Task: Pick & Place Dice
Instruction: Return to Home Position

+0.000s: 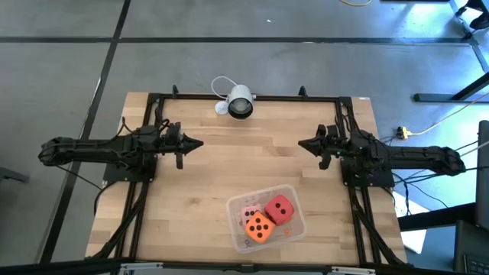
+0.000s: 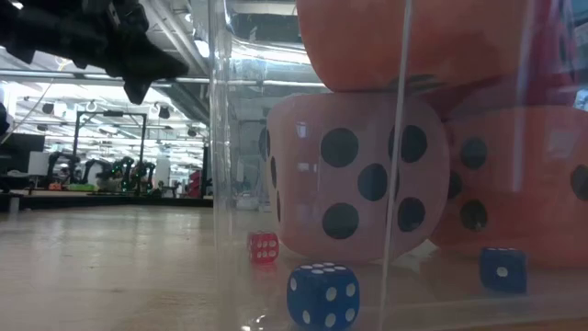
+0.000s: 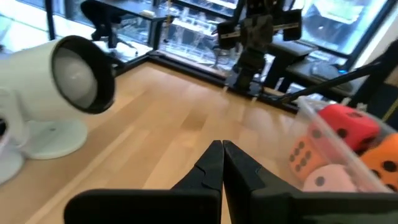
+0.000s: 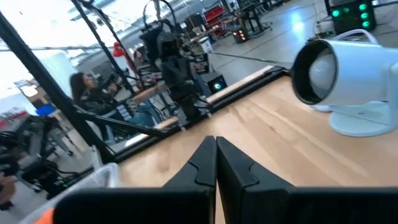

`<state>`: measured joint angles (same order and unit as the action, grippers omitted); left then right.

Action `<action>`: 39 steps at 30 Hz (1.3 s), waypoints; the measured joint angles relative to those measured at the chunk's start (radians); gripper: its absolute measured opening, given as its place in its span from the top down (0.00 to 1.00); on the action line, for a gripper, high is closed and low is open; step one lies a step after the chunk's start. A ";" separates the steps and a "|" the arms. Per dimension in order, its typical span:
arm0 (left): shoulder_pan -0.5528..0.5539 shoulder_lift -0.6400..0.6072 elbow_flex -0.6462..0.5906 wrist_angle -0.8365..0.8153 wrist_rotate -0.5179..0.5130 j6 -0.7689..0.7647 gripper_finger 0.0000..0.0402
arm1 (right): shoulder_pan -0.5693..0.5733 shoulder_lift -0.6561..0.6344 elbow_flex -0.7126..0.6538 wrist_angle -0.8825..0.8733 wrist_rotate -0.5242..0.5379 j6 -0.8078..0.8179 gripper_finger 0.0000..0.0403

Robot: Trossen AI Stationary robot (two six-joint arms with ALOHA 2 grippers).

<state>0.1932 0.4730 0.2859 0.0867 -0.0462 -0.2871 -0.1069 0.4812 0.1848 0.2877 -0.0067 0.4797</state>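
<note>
The wooden table (image 1: pixel 244 164) is filling the lower middle of the high view, and both arms are stretching inward from its two sides, well apart from each other. The left gripper (image 1: pixel 200 143) is hovering over the left half of the boards, and its wrist view is showing its fingers (image 3: pixel 211 163) pressed together tip to tip, gripping nothing. Across from it, the right gripper (image 1: pixel 299 143) is hovering over the right half, its fingers (image 4: pixel 202 160) likewise pinched together on nothing. Down at the near edge, right of centre, the clear tub (image 1: pixel 300 221) is sitting slightly askew, and that is where the dice are resting. At the far edge, the white lamp (image 1: pixel 239 101) is standing between the two arms. Inside the tub, the red die (image 1: pixel 280 208) is lying next to the orange die (image 1: pixel 259 226), with the pink die (image 1: pixel 249 212) peeking out beside them. From table height, the pink one is pressing close to the clear wall under the orange die (image 2: pixel 404 41). Smallest of all, two little blue dice (image 2: pixel 322 294) and one tiny red die (image 2: pixel 264 246) are showing through the plastic, low by the tub's floor.
</note>
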 joint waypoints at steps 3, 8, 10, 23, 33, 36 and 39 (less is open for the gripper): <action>0.000 0.000 0.000 -0.028 -0.032 0.004 0.99 | -0.043 0.000 0.000 -0.012 -0.031 -0.019 1.00; 0.000 0.000 -0.054 0.021 -0.058 -0.044 0.99 | -0.085 0.000 -0.029 -0.015 -0.065 -0.040 1.00; 0.000 -0.007 -0.092 0.098 -0.055 -0.059 0.99 | -0.096 0.001 -0.063 0.010 -0.065 -0.015 1.00; 0.000 -0.024 -0.149 0.084 -0.082 -0.025 0.99 | -0.125 0.002 -0.170 0.138 -0.056 -0.016 1.00; 0.000 -0.057 -0.149 -0.051 -0.163 -0.024 0.99 | -0.128 0.002 -0.170 0.030 -0.043 0.108 1.00; 0.000 -0.096 -0.181 -0.029 -0.183 -0.034 0.99 | -0.128 0.002 -0.170 0.031 -0.027 0.132 1.00; 0.000 -0.169 -0.237 0.046 -0.182 -0.050 0.99 | -0.128 0.002 -0.170 0.031 -0.027 0.169 1.00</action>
<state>0.1928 0.3035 0.0491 0.1328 -0.2286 -0.3373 -0.2352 0.4828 0.0151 0.3187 -0.0338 0.6489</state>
